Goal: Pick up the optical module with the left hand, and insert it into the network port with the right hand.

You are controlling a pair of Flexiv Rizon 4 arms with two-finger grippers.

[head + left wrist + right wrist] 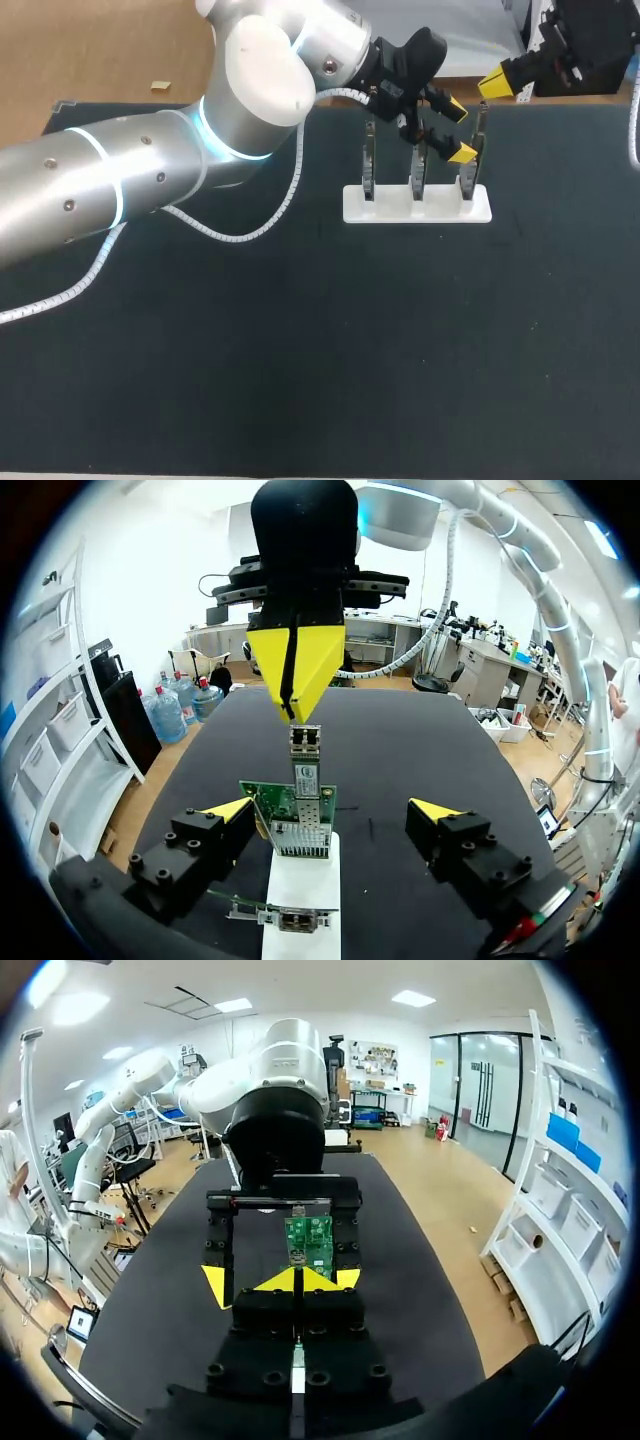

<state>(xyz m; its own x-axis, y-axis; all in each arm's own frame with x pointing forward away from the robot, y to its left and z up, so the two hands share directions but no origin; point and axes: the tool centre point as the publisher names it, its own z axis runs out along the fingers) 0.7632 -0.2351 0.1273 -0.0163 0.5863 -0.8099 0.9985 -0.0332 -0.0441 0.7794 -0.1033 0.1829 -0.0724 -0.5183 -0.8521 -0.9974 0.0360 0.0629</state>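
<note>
A white holder (417, 205) carries three upright circuit boards. The optical module (305, 748), a small silver block, stands on the upper edge of the green board (300, 810) at the holder's right end. My left gripper (332, 810) is open and straddles that board, with its fingers clear of it on both sides. My right gripper (293, 712) is shut, and its joined yellow tips point straight at the module's outer end. I cannot tell whether they pinch anything. From the right wrist, the same board (308, 1240) stands just ahead of the right gripper (297, 1280). From the head, the left gripper (458, 130) and right gripper (490, 86) flank the module (481, 118).
Two more boards (368, 165) (418, 170) stand in the holder to the left of the green one. My left arm (150, 180) crosses the table's back left. Dark mat (350, 360) covers the whole tabletop in front of the holder.
</note>
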